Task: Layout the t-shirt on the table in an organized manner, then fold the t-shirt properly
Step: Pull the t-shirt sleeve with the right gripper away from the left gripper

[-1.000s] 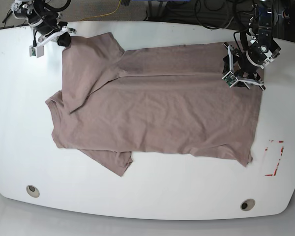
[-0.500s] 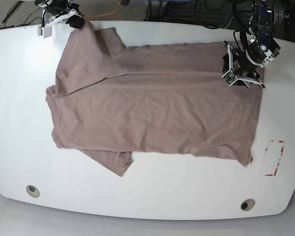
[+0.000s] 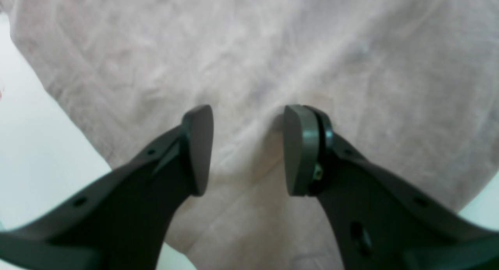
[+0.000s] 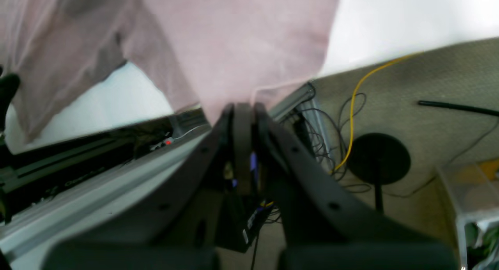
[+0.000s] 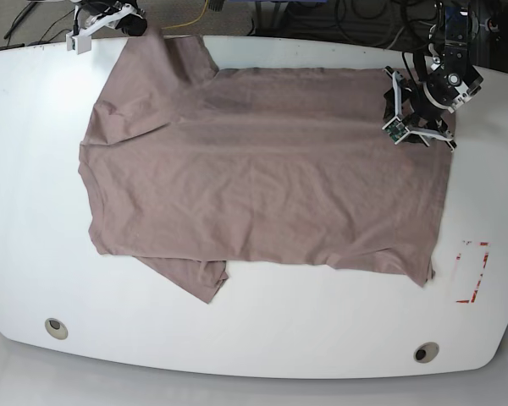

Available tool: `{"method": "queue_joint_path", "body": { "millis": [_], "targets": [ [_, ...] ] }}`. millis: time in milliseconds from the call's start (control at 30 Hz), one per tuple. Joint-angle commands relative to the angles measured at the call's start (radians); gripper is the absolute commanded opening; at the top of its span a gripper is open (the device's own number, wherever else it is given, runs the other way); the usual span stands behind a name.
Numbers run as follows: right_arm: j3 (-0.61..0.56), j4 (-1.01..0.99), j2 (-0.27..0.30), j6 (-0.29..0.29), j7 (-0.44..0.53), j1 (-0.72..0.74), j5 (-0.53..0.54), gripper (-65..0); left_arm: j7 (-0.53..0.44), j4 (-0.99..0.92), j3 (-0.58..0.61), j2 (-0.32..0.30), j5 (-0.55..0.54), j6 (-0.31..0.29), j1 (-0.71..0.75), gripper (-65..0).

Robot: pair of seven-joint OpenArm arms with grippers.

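1. One t-shirt (image 5: 262,169) lies spread across my white table (image 5: 34,169), far sleeve pulled past the table's back edge.
2. My right gripper (image 4: 243,110) is clamped on that sleeve's edge.
3. My left gripper (image 3: 247,149) hovers above the shirt's far hem corner, jaws apart, cloth below them, nothing pinched.

We're in a robotics lab or test workspace: a big white table (image 5: 262,338) with round cable holes (image 5: 57,328) and a red tape mark (image 5: 472,271) sits on grey carpet (image 4: 440,86). A yellow cable (image 4: 356,94) and tangled black wires (image 4: 312,141) trail over the floor by metal framing (image 4: 97,192).
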Motion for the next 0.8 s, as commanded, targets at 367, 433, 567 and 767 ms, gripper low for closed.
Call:
{"method": "queue_joint_path", "body": {
  "millis": [367, 433, 567, 767],
  "targets": [
    [0.007, 0.017, -0.035, 0.003, 0.003, -0.047, 0.014, -65.0, -0.017, 0.016, -0.01, -0.015, -0.006, 0.006, -0.005, -37.8],
    [0.007, 0.017, -0.033, 0.003, 0.003, -0.042, 0.014, -62.9, -0.017, 0.016, -0.01, -0.015, -0.006, 0.006, -0.005, -37.8],
    [0.04, 0.017, -0.032, 0.001, 0.003, -0.018, 0.014, -52.9, -0.017, 0.016, -0.01, -0.015, -0.006, 0.006, -0.006, -37.8],
    [0.119, 0.017, -0.03, 0.001, 0.0, 0.005, 0.014, -31.1, -0.017, 0.016, -0.01, -0.015, -0.005, 0.006, -0.009, -37.8]
  ]
}}
